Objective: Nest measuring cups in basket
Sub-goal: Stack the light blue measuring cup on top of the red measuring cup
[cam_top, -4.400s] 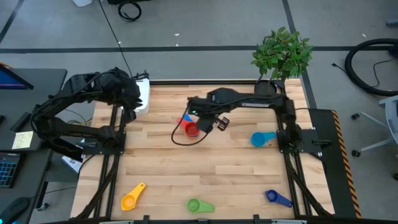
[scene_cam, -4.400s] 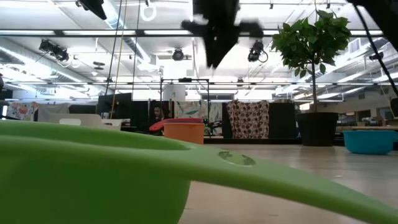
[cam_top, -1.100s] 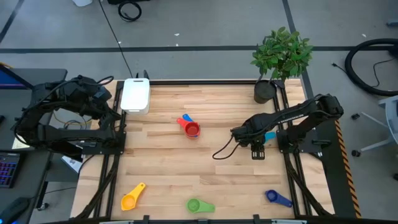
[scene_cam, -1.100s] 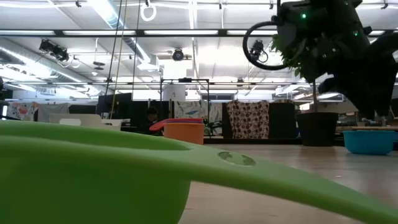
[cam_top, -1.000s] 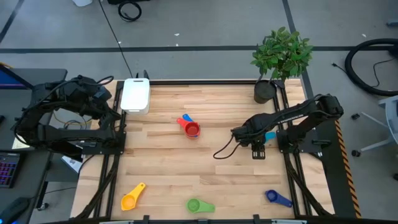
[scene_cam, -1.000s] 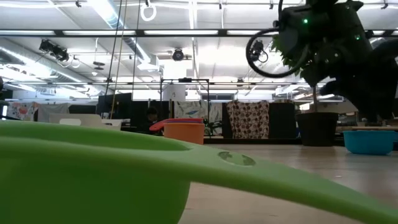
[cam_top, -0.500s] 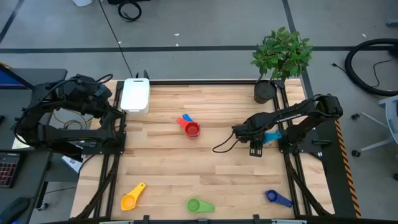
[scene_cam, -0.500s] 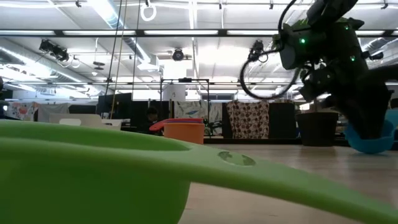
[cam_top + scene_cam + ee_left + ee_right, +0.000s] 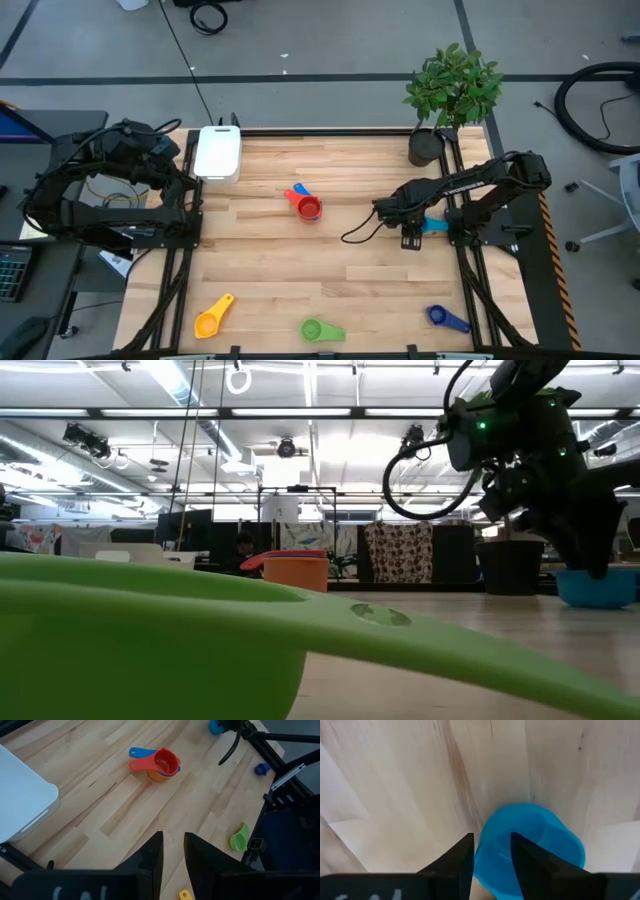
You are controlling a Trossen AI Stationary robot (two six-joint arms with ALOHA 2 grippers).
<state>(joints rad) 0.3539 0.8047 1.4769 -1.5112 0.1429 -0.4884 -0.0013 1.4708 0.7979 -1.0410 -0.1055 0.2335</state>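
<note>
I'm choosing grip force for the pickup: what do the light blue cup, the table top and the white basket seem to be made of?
Light blue cup: likely moulded plastic, one even colour with a smooth, faintly glossy wall.
Table top: wood, probably jointed planks, with visible grain and seams; matte.
White basket: apparently plastic, with uniform white, rounded corners and a smooth surface.

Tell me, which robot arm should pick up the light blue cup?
Probably the right one. The right gripper already sits right over the light blue cup, fingers straddling its rim. The left gripper waits far off near the basket.
</note>
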